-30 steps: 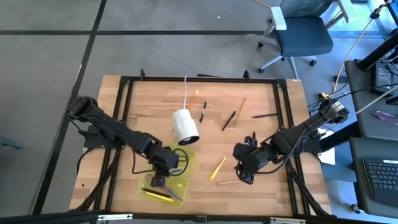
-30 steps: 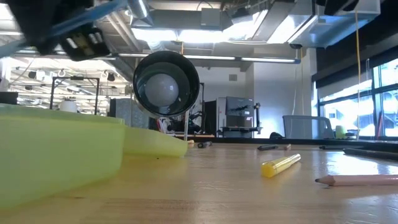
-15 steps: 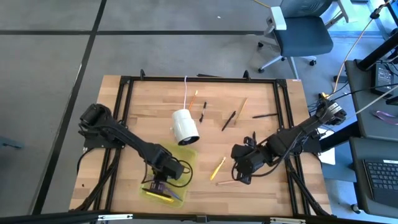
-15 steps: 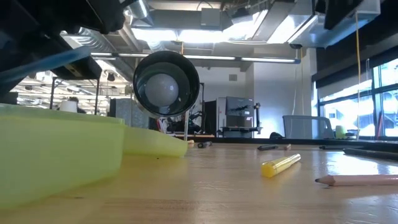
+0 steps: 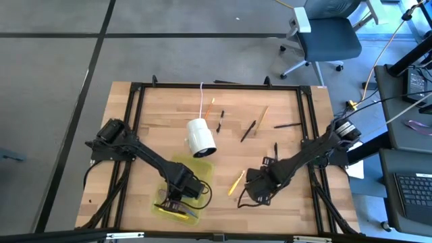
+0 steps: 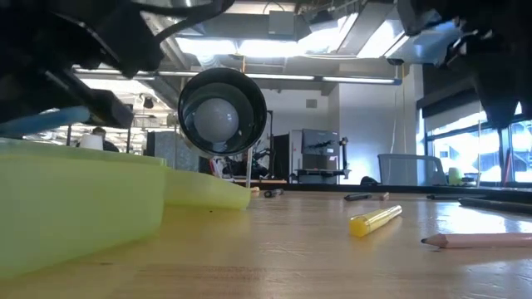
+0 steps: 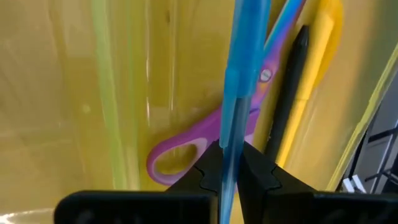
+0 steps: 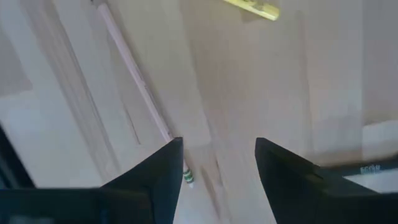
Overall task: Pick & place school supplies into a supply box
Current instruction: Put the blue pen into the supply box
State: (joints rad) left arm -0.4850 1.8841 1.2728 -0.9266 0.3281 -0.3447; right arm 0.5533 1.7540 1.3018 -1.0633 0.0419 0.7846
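The supply box (image 5: 202, 172) is a yellow-green case lying open near the table's near edge, also seen in the low view (image 6: 75, 199). In the left wrist view, purple-handled scissors (image 7: 186, 149), a black pen (image 7: 292, 93) and a yellow marker (image 7: 320, 56) lie inside it. My left gripper (image 5: 177, 197) hovers over the box, shut on a blue pen (image 7: 239, 81). My right gripper (image 5: 248, 194) is open, low above a wood-coloured pencil (image 8: 134, 84) lying on the table. A yellow marker (image 5: 236, 182) lies beside it. My left gripper pinches the blue pen between its two fingers (image 7: 208, 168), gripping the barrel (image 7: 231, 143). The pen runs on past the fingertips over the box's contents. It is lifted clear, above the scissors and the black pen.
A white cylinder on a cord (image 5: 200, 137) lies beyond the box. Farther off lie an orange pen (image 5: 209, 106), black pens (image 5: 248, 130) (image 5: 288, 125) and a wood-coloured pencil (image 5: 263, 115). Black frame rails (image 5: 135, 121) run along the table's sides.
My left gripper has moved toward the table's near edge and down over the open box, carrying the blue pen. My right gripper has moved slightly toward the near edge, to the pencil beside the yellow marker.
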